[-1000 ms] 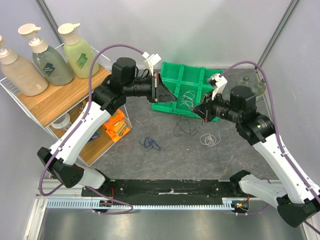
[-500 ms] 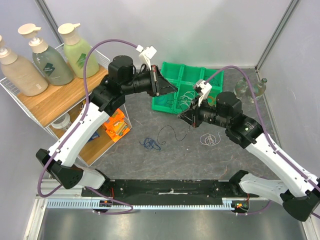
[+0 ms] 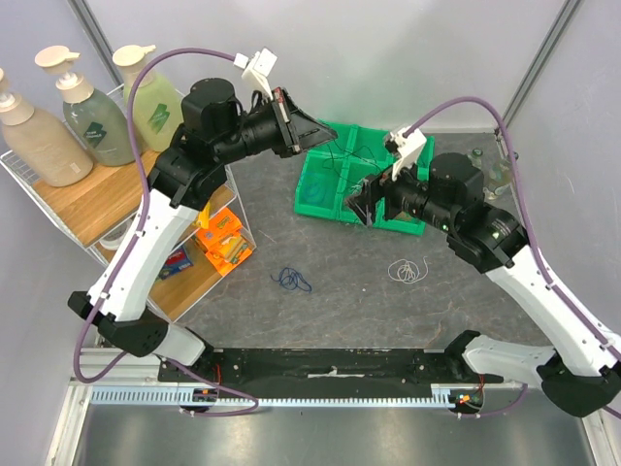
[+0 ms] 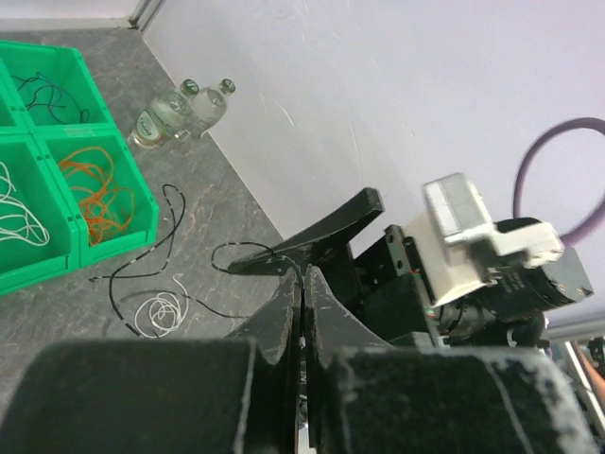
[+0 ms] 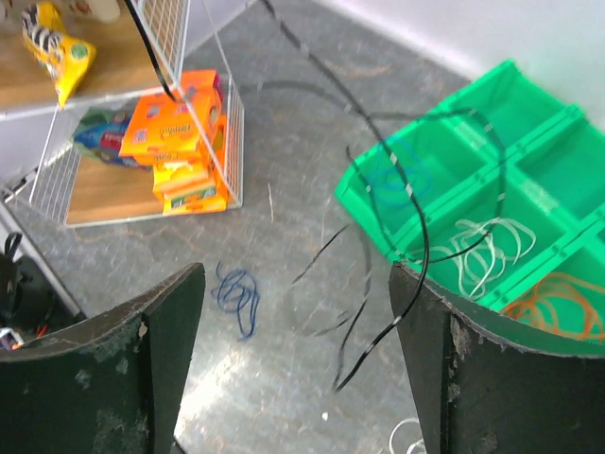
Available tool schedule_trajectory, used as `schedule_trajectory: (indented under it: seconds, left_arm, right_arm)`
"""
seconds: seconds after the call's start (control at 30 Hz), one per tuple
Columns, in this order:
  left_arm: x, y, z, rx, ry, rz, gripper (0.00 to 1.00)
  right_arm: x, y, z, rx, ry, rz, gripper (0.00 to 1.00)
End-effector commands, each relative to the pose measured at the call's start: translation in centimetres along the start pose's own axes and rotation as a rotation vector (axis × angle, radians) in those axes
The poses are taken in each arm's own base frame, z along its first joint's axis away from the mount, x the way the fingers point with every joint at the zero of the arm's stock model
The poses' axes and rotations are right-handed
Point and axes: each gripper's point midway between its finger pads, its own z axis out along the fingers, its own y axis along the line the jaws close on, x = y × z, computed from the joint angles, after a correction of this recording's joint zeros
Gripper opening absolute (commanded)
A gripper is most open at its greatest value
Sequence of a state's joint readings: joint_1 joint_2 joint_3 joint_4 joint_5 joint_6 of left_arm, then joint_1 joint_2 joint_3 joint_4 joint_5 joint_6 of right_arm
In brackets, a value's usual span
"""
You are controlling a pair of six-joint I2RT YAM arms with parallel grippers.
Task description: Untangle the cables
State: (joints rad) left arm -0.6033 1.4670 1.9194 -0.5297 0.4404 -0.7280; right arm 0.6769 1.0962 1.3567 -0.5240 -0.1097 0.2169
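My left gripper is raised above the green tray and shut on a thin black cable, which runs out from between its fingertips. The cable hangs loose in the right wrist view, across the tray's corner. My right gripper is open over the tray's front edge, with nothing between its fingers. A blue cable and a white cable lie on the table. White and orange cables lie in tray compartments.
A wire rack with pump bottles and orange boxes stands at the left. Small glass bottles stand by the back right wall. Purple arm hoses arch over both arms.
My right gripper has opened, let go of the black cable and drawn back over the tray. My left gripper has risen up and toward the back wall, lifting the cable off the table.
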Motion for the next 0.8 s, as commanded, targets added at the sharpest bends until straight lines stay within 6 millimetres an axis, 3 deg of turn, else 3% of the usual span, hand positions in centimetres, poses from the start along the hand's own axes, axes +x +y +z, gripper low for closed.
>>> schedule_trajectory:
  seconds: [0.0,0.2,0.33,0.47,0.53,0.6,0.67,0.77]
  left_arm:
    - [-0.1,1.0,0.0,-0.091,0.005,-0.119,0.02]
    - [0.2,1.2,0.3,-0.098,0.016,-0.162,0.02]
    - [0.5,1.1,0.5,-0.089,0.030,-0.177,0.02]
    - [0.8,0.8,0.6,-0.063,0.056,-0.171,0.02]
    - [0.6,0.7,0.4,-0.064,0.045,-0.160,0.02]
    - [0.0,0.4,-0.1,-0.052,0.015,-0.126,0.02]
    - [-1.0,-0.2,-0.7,-0.030,-0.036,-0.078,0.02]
    - [-2.3,-0.3,-1.8,-0.044,-0.109,0.012,0.02]
  right_arm:
    - [-4.8,-0.4,0.7,0.028,-0.119,-0.079,0.86]
    - [-7.7,-1.3,0.8,0.084,-0.209,-0.096,0.95]
    - [-8.6,1.9,2.4,-0.096,-0.220,-0.088,0.94]
    - [-8.8,2.0,1.7,-0.092,-0.241,-0.052,0.95]
    - [-7.3,-0.1,1.1,0.023,-0.196,-0.039,0.97]
    - [-4.0,-2.9,0.5,0.177,-0.093,-0.022,0.98]
    - [-0.5,-3.8,-0.7,0.216,-0.004,-0.032,0.98]
    - [1.8,-4.5,-3.5,0.269,0.007,0.001,0.98]
